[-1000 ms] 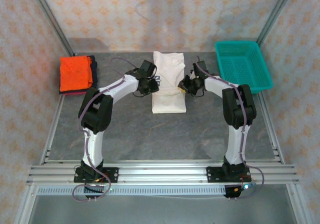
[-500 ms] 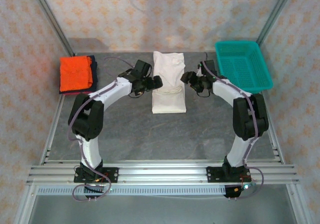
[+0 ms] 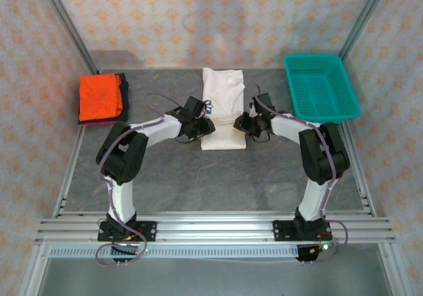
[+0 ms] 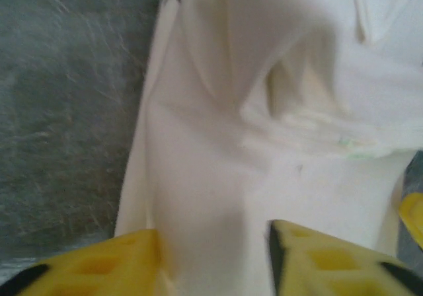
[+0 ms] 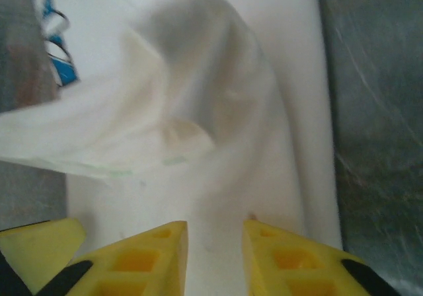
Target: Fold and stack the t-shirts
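Shirt: white cloth t-shirt with blue print [image 3: 223, 94], mid-table, long axis running 12 to 6.
Left gripper [image 3: 205, 125]: half open, closing near the 9 o'clock edge.
Right gripper [image 3: 243, 123]: narrow, closing near the 3 o'clock edge.
Next fold: likely toward 12; both arms equally near.

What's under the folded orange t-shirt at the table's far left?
Beneath the bright orange folded cloth t-shirt lies a dark navy cloth t-shirt, showing along its right and near edges. The rest is covered, so its fold cannot be judged.
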`<state>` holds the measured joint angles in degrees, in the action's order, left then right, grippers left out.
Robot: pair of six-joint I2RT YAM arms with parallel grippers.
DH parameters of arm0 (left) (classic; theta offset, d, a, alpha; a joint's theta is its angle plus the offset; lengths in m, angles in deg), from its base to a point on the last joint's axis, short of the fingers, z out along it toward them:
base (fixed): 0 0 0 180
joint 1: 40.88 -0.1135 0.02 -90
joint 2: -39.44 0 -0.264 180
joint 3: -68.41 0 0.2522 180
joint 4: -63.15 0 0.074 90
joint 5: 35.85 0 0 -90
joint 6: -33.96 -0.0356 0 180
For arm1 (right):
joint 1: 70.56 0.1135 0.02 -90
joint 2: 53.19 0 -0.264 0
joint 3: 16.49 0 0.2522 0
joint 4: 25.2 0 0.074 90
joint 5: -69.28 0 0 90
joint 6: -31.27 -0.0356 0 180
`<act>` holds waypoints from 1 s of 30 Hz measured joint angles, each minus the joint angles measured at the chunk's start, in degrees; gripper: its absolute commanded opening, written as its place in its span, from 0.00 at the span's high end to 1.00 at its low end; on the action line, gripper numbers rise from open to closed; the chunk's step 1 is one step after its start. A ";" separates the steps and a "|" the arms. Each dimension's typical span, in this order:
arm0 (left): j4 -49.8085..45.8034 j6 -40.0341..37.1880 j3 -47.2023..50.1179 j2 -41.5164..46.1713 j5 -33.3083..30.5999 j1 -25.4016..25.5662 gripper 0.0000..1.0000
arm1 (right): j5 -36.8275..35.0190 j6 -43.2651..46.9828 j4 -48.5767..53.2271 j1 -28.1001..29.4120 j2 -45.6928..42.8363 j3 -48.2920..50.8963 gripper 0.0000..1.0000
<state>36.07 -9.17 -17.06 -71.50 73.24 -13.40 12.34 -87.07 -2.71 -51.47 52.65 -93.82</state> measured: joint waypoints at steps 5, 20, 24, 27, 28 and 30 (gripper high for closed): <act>2.21 1.64 4.31 0.31 0.04 1.18 0.72 | 1.03 -1.07 -2.16 0.00 -0.42 5.53 0.77; 5.31 9.29 22.91 15.39 -1.99 11.17 0.65 | 1.60 -6.93 -2.82 3.96 -21.77 28.24 0.75; 3.30 9.35 24.00 19.61 -4.76 12.15 0.45 | -0.57 -7.41 1.68 4.50 -30.21 28.89 0.65; -0.90 7.15 20.68 21.46 -7.39 11.69 0.39 | -2.03 -6.03 3.98 4.52 -33.55 25.92 0.65; -1.68 6.51 19.15 21.55 -7.85 11.37 0.37 | -2.32 -5.68 4.09 4.66 -33.57 24.50 0.65; -2.51 5.01 16.63 21.68 -8.41 10.03 0.33 | -2.78 -5.16 3.96 5.38 -32.74 21.88 0.65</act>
<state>33.55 -4.16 -0.42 -49.82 64.83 -3.36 9.56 -92.23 1.25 -46.09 19.91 -71.94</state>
